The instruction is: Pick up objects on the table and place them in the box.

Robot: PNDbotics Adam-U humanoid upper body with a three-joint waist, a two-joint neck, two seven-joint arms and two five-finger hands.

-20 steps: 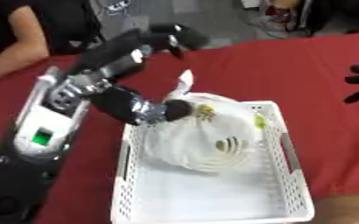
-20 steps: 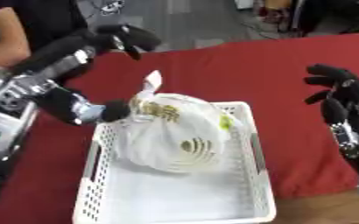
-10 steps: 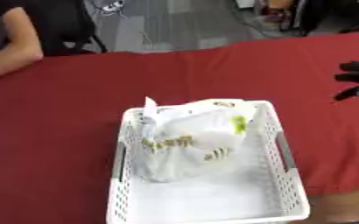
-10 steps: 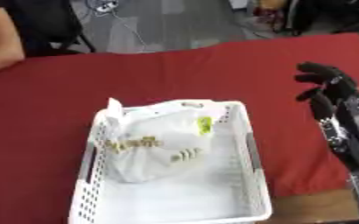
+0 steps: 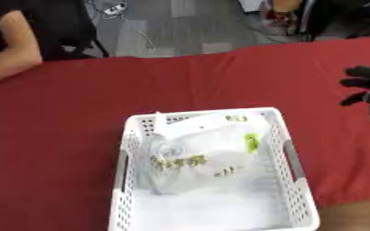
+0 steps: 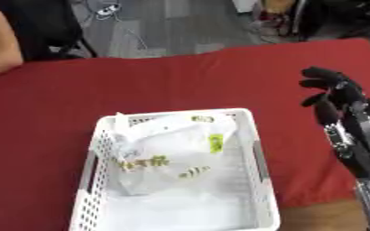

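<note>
I see the white bag [image 5: 204, 153] lying inside the box [image 5: 297, 180], slumped against its wall at about ten o'clock and filling the far half, so this item looks delivered and needs no further holding. My right hand [image 6: 330, 92] hangs over the red bench [image 5: 77, 113] out at three o'clock, well apart from the box, fingers relaxed and grasping nothing; I judge it is parked there to stay out of the way. My left hand shows in neither eye view. The near half of the box floor is bare, which leaves room for more. I spot no other loose object on the cloth from here, so the job may be near its end.
</note>
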